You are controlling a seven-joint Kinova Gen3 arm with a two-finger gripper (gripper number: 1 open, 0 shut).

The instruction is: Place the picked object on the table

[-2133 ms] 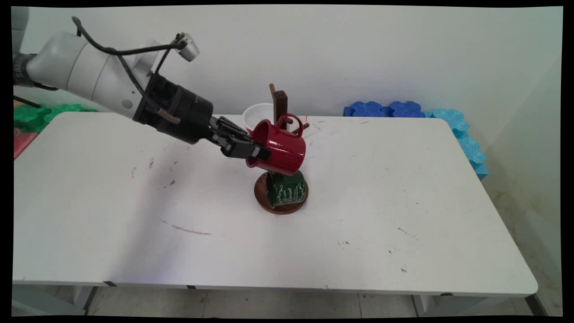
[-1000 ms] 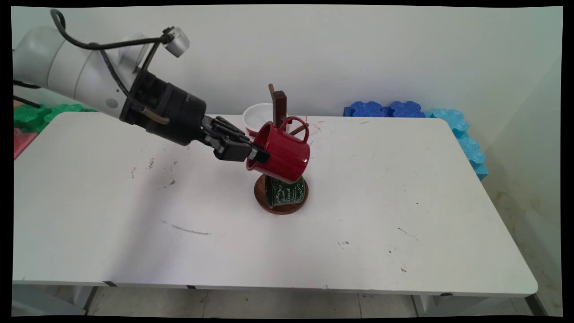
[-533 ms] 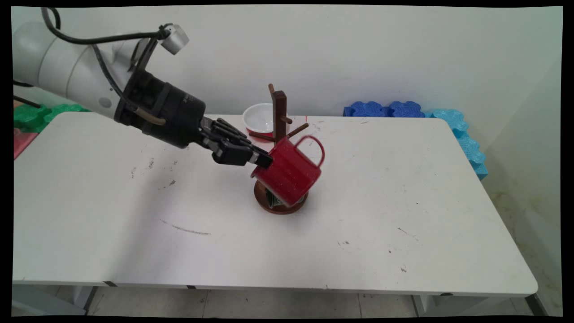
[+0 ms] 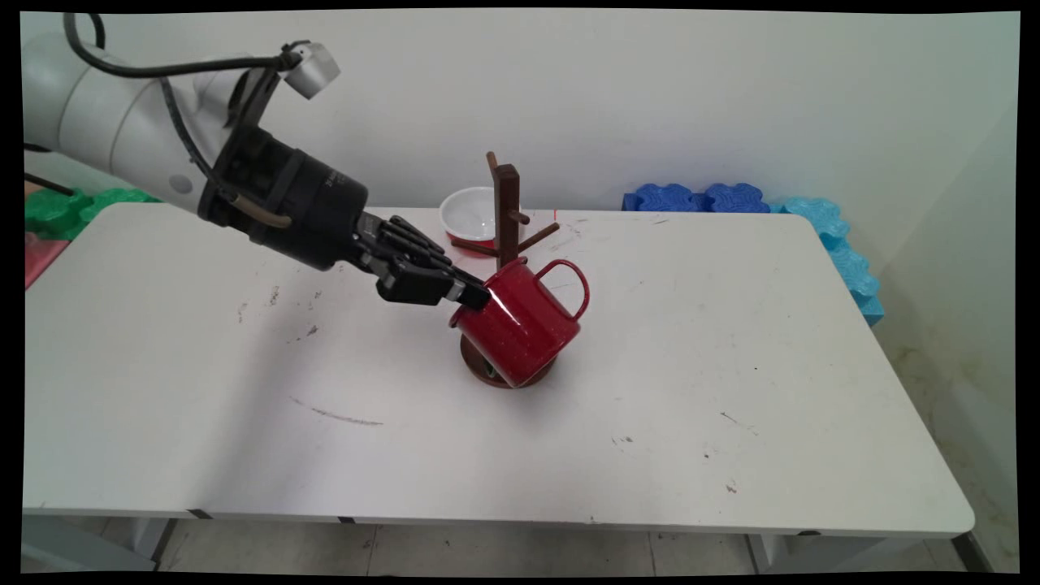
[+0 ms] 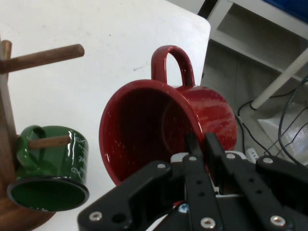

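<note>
My gripper [image 4: 475,294] [image 5: 201,144] is shut on the rim of a red mug [image 4: 522,325] [image 5: 163,130], one finger inside and one outside. The mug hangs tilted, handle up and to the right, in front of the lower part of a wooden mug tree [image 4: 507,211]. In the hand view a green mug [image 5: 50,168] hangs on a low peg of the tree [image 5: 6,115], left of the red mug. A bare peg [image 5: 43,57] sticks out above it. In the main view the red mug hides the green one and most of the tree's round base [image 4: 471,361].
A white bowl [image 4: 470,213] sits behind the mug tree near the table's far edge. Blue foam blocks [image 4: 731,199] line the back right corner, and green ones [image 4: 57,207] lie at the far left. The white table [image 4: 731,366] shows scuff marks.
The red mug has come off the upper peg area and moved up and right, tipping so its handle swings right; it now covers the green mug. The gripper followed slightly upward.
</note>
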